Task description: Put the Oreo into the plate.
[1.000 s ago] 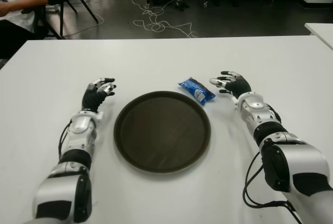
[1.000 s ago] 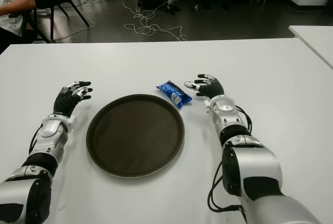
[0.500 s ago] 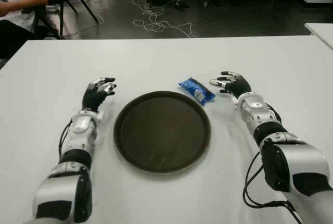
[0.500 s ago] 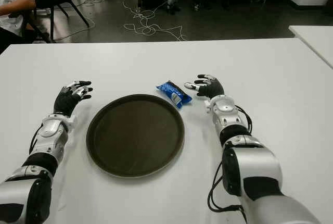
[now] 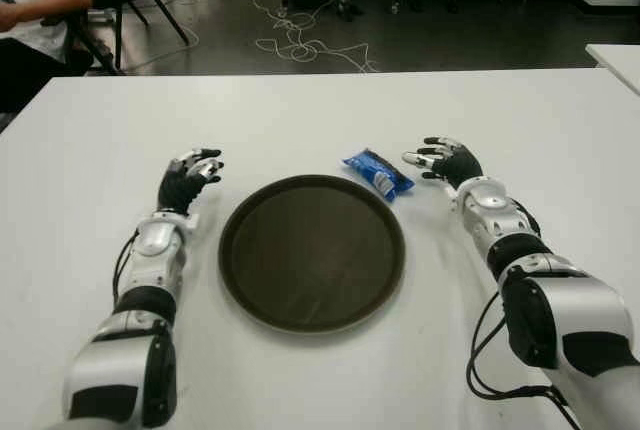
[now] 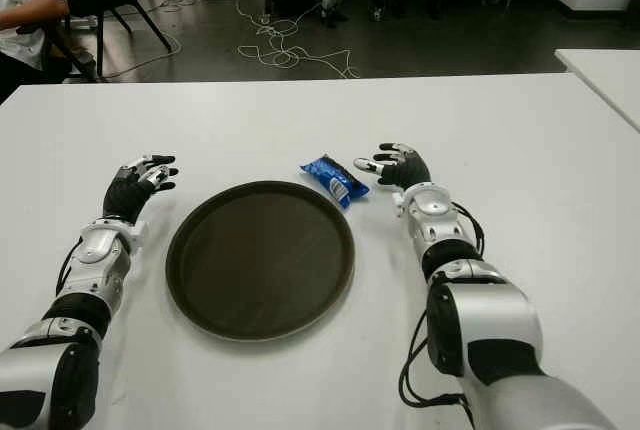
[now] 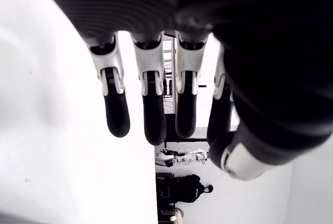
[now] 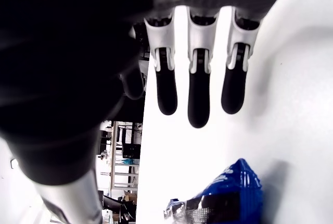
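- Right hand (image 5: 447, 161) sits just to the right of the Oreo (image 5: 379, 172), fingers (image 8: 199, 103) stretched out and spread, nothing in them.
- Wrist view confirms it: the blue pack (image 8: 223, 203) lies on the desk near the fingertips, not touching any finger.
- Compared with a second ago, nothing has moved: same hand pose, same gap to the pack. So the reach has stalled or not begun; the grasp is not yet made.
- The Oreo lies on the white desk (image 5: 320, 110), just beyond the plate's upper-right rim, near it but outside it.
- The plate (image 5: 312, 252), dark, round and with nothing on it, sits between the two arms.
- Left hand (image 5: 189, 177) shows left of the plate, fingers (image 7: 117, 110) extended and loose, holding nothing, idle.
- Task, by my reading, is at the very start: the right hand needs a short move left to close on the pack, then a small carry toward the plate.
- Risk: the slick wrapper could slide away on the smooth desk when the fingers nudge it.
- Far back, a person (image 5: 35, 0) sits by a chair, well clear.
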Motion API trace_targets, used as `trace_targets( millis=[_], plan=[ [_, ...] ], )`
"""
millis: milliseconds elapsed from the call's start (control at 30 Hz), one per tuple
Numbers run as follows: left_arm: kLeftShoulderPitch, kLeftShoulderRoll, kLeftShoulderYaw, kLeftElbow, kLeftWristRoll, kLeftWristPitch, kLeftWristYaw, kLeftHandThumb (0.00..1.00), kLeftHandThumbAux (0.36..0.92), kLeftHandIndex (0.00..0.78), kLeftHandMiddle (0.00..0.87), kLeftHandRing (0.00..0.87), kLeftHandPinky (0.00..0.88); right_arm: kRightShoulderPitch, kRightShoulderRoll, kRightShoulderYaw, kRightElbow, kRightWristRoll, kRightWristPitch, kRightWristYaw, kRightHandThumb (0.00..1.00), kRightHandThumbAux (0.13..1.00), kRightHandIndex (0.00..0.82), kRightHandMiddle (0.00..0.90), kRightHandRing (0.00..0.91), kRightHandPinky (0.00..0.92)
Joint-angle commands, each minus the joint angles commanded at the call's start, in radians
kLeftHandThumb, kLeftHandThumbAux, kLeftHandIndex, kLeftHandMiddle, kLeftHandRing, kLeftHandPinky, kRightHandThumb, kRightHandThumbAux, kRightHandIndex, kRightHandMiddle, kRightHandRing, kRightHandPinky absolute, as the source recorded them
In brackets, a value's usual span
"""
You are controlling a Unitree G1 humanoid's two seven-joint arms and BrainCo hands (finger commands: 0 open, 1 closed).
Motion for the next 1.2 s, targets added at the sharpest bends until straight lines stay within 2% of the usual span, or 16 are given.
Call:
trace_targets(
  millis=[767, 1067, 1200],
  plan=[
    [0.013, -0.003, 0.003, -0.019, -0.003, -0.003, 0.002, 0.675, 0.721, 0.399, 0.278, 0.283, 0.311, 0.005, -0.001, 0.001, -0.002, -0.002, -0.014, 0.005, 0.0, 0.832, 0.265, 0.328, 0.357, 0.391],
    [0.021, -0.005, 0.004, -0.026, -0.005, -0.006, -0.001, 0.676, 0.72, 0.399, 0.284, 0.289, 0.318, 0.013, -0.003, 0.051, -0.002, -0.064, -0.05, -0.074, 0.0, 0.828, 0.264, 0.307, 0.328, 0.331],
    [0.022, -0.007, 0.003, -0.026, -0.005, -0.007, -0.003, 0.676, 0.721, 0.399, 0.282, 0.286, 0.314, 0.017, -0.008, 0.1, 0.0, -0.124, -0.081, -0.135, 0.0, 0.814, 0.262, 0.303, 0.312, 0.313]
  ],
)
